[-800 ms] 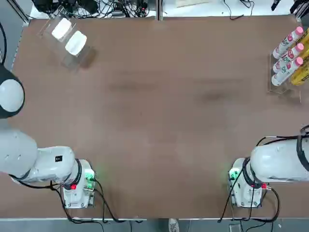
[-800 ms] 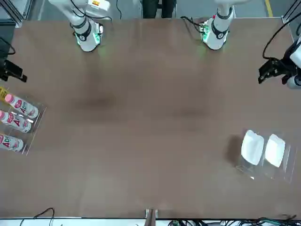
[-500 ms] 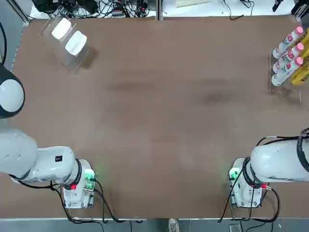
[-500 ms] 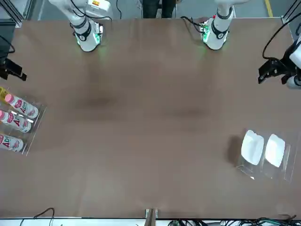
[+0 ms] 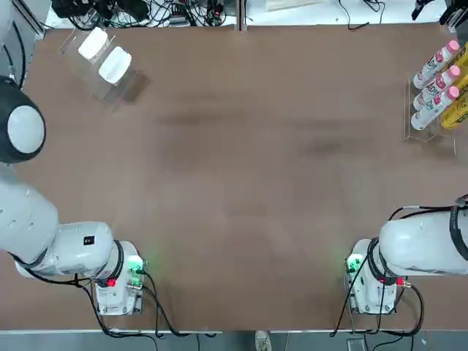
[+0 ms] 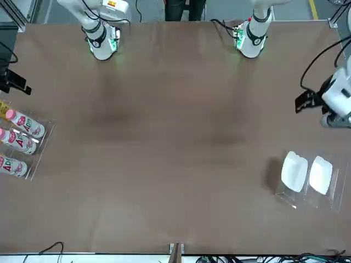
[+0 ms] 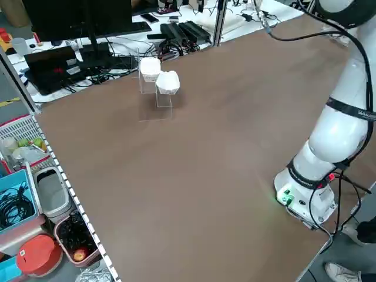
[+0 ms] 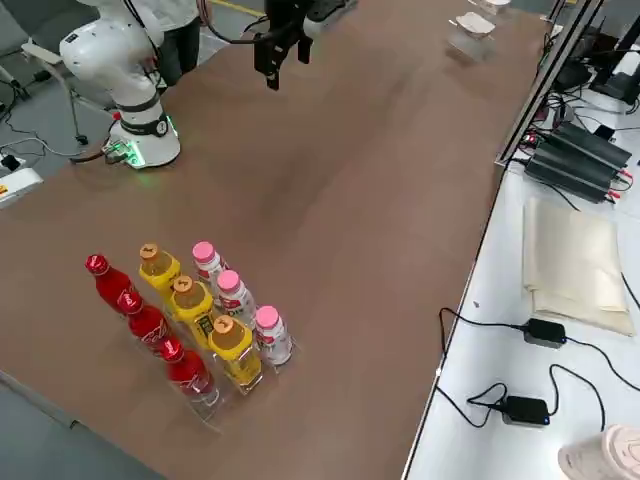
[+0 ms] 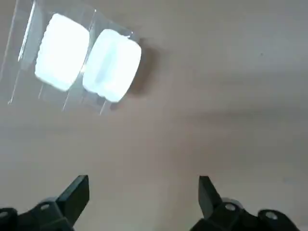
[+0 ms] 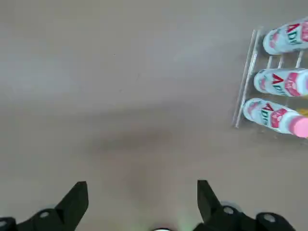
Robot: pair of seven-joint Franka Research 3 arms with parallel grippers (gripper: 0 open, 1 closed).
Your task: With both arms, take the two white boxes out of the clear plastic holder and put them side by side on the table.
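We see two white, rounded boxes at eleven o'clock; left claw and right claw, wide open, hold nothing.

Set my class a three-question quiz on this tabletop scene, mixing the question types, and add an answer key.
1. True or false: both white boxes are still in the clear plastic holder.

2. Multiple choice: what colour are the caps on the white bottles?
a) green
b) pink
c) black

3. Fill in the gap: the left gripper, above the table on the holder's side, and the right gripper, towards the bottle rack's side, both have their fingers ______.

Key: 1. true; 2. b; 3. open
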